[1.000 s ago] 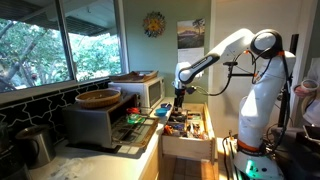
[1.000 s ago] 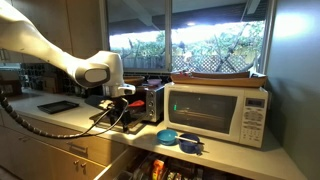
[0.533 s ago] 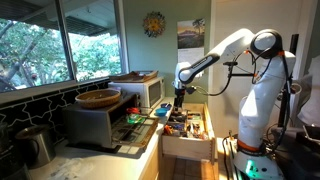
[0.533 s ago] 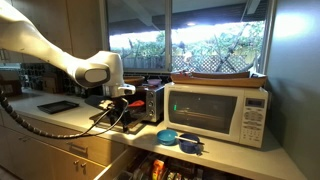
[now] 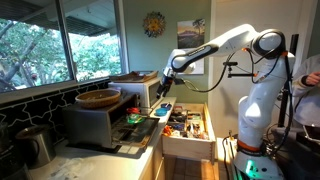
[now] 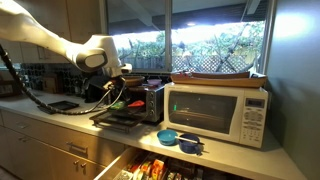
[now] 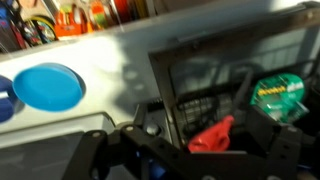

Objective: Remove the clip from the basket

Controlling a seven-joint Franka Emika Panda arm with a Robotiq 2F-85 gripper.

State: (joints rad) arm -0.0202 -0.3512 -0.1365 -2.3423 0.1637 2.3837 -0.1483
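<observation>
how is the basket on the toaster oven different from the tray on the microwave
The basket is round and bowl-shaped; the tray is flat and rectangular. The basket sits lower, on the toaster oven; the tray sits higher, on the microwave. Both are brown and rest on top of an appliance.

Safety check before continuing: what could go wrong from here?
The end effector hangs over the toaster oven's dark open door; descending could strike it. The round brown basket sits atop that oven; a nudge might shift it. The blurred wrist view makes the red clip-like piece hard to target.
</observation>
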